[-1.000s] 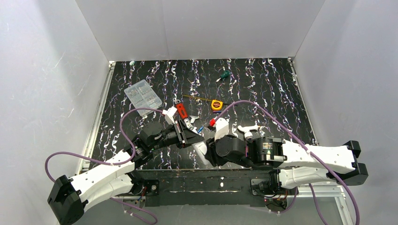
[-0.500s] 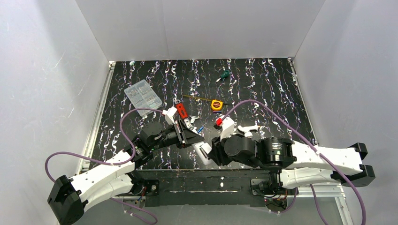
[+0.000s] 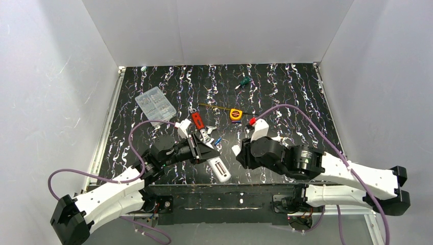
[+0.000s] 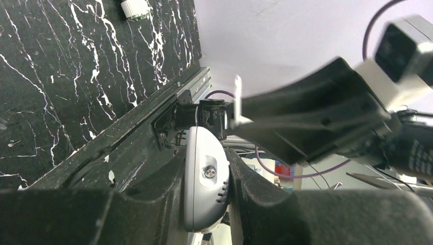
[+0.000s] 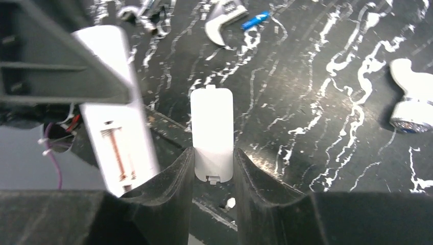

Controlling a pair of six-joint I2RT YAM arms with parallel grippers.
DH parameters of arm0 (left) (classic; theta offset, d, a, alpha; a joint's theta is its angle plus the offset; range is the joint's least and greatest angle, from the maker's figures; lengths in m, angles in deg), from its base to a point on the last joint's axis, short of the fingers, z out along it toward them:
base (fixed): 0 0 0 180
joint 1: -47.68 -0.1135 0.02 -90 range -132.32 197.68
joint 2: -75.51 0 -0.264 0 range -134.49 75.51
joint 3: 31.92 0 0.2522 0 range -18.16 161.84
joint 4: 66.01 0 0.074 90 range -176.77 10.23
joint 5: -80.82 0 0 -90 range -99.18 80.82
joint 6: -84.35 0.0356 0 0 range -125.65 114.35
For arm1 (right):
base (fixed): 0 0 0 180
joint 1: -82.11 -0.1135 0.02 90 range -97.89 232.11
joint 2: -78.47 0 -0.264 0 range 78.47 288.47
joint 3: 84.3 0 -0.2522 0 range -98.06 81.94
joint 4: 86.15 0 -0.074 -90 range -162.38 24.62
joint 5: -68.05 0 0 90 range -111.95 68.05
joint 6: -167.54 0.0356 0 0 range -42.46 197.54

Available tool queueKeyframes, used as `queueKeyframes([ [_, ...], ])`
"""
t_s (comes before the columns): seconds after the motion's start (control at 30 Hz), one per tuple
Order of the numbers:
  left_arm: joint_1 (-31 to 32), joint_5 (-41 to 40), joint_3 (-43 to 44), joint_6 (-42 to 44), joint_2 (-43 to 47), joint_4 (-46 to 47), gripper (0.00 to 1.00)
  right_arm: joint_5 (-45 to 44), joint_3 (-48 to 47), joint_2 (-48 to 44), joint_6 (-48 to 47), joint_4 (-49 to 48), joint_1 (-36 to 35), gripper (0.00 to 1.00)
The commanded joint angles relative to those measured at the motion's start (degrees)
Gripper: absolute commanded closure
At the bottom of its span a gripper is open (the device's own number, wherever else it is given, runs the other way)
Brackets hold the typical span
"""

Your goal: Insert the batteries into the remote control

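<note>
The remote control (image 3: 219,170) hung over the near edge of the table (image 3: 286,92), clamped in the left gripper (image 4: 204,166), its battery bay open and apparently empty, a spring showing. Its back cover (image 5: 212,122) was off, pinched in the right gripper (image 5: 213,153) just beside it. One blue battery (image 5: 254,20) lay on the table near a wrench (image 5: 224,23). By my judgement the opening was done, with loading and closing left
</note>
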Motion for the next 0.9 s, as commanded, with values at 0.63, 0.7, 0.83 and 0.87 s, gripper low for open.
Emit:
queueKeyframes([
  [0.63, 0.15, 0.61, 1.88, 1.92, 4.03, -2.63, 1.00, 16.58, 10.92, 26.49, -6.26, -20.36, 25.73, 0.62],
  [0.7, 0.16, 0.42, 1.83, 1.96, 4.12, -2.74, 1.00, 16.03, 10.12, 28.27, -6.77, -20.27, 26.21, 0.61],
  [0.83, 0.21, 0.30, 1.73, 2.06, 4.46, -2.91, 1.00, 15.80, 9.32, 31.04, -6.79, -19.71, 27.14, 0.56],
  [0.87, 0.15, 0.22, 1.67, 2.01, 4.57, -3.04, 1.00, 15.78, 9.17, 31.48, -6.80, -19.45, 27.16, 0.54],
])
